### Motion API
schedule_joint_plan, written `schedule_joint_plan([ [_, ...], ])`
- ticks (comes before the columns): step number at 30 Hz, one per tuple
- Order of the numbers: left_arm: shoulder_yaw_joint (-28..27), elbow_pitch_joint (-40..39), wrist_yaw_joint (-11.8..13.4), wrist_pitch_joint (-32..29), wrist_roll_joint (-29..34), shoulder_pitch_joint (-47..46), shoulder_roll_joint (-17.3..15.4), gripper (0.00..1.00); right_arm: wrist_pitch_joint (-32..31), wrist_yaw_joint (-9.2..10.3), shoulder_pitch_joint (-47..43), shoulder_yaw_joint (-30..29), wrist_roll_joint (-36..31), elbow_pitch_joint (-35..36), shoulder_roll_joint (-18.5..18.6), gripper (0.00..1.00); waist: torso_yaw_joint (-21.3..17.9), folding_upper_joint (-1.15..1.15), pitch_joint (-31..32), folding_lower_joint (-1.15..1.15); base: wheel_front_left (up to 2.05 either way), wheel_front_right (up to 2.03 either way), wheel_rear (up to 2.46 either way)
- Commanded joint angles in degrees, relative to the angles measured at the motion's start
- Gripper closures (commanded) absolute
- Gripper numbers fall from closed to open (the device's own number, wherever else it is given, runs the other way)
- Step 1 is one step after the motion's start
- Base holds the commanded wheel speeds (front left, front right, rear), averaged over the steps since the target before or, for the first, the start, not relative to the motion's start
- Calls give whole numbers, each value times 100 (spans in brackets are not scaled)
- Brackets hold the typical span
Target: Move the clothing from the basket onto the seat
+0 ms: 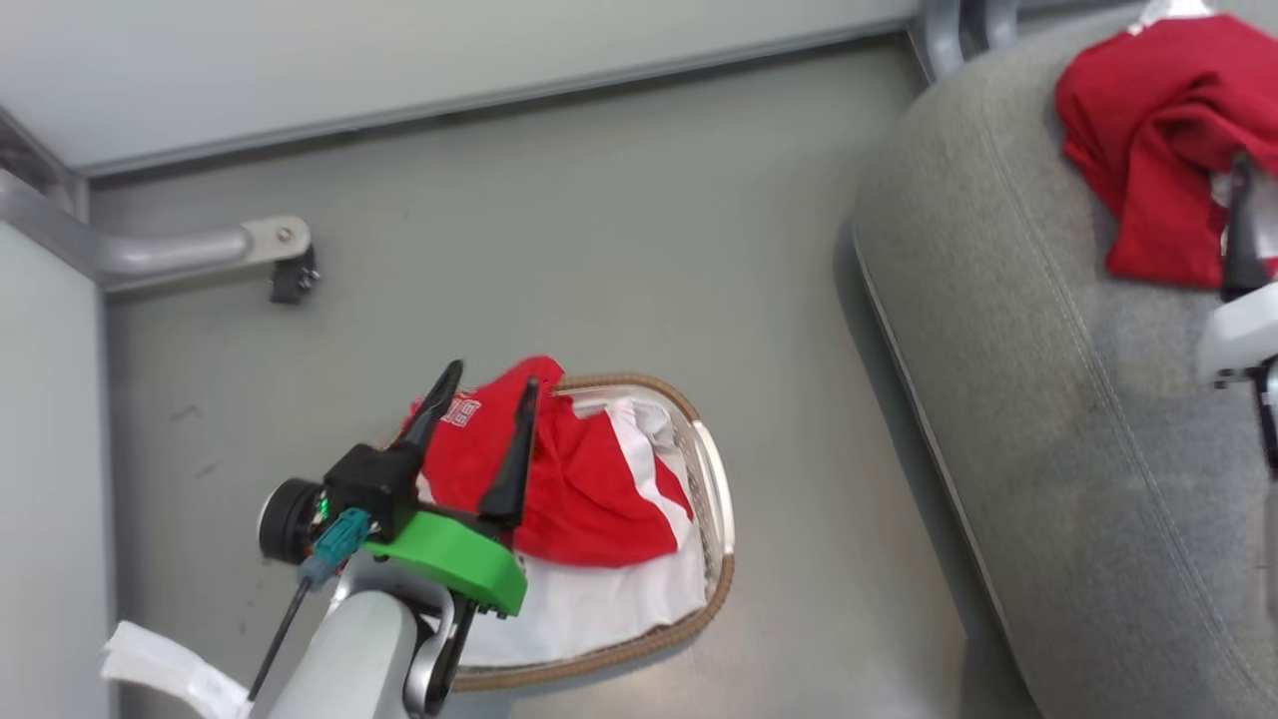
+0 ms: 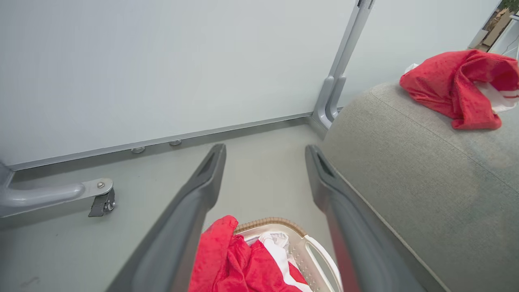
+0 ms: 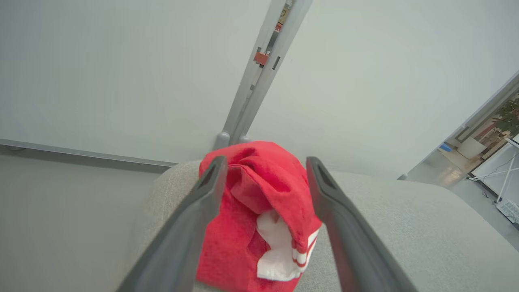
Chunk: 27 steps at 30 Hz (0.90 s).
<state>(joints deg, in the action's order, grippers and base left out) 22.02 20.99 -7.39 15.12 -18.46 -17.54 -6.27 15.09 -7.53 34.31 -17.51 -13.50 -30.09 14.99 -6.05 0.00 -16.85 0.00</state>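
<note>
A red garment with white stripes and lettering (image 1: 579, 489) lies heaped in the oval white basket (image 1: 724, 559), partly over its far rim. My left gripper (image 1: 491, 377) hovers above that heap, open, nothing between its fingers; the left wrist view has the garment (image 2: 227, 259) and basket rim (image 2: 267, 222) below the spread fingers. A second red garment (image 1: 1148, 130) lies crumpled on the grey seat (image 1: 1078, 449). My right gripper (image 3: 266, 160) is open over it, fingers either side of the cloth (image 3: 263, 190) without pinching it. One dark finger (image 1: 1242, 235) shows at the right edge.
The basket's white liner (image 1: 599, 609) lies inside its near side. A grey metal leg with a black caster (image 1: 280, 260) juts over the floor at the left. Pale partition panels and a grey post (image 2: 336, 89) close the far side. Bare grey floor (image 1: 599, 220) lies between basket and seat.
</note>
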Motion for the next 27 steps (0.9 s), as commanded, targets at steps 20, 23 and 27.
schedule_joint_plan([
  [20,-1716,53,19,5,95,1296,282,0,11,8,-1350,1173,979,367,-1146,0,917,0,1469,0,0,0,0],
  [23,-1786,50,9,5,147,1448,296,0,11,8,-1682,1319,1121,498,-1194,0,939,0,1519,0,0,0,0],
  [27,-1829,58,-3,5,149,1581,319,0,11,8,-2044,1539,1714,588,-1195,0,958,0,1570,0,0,0,0],
])
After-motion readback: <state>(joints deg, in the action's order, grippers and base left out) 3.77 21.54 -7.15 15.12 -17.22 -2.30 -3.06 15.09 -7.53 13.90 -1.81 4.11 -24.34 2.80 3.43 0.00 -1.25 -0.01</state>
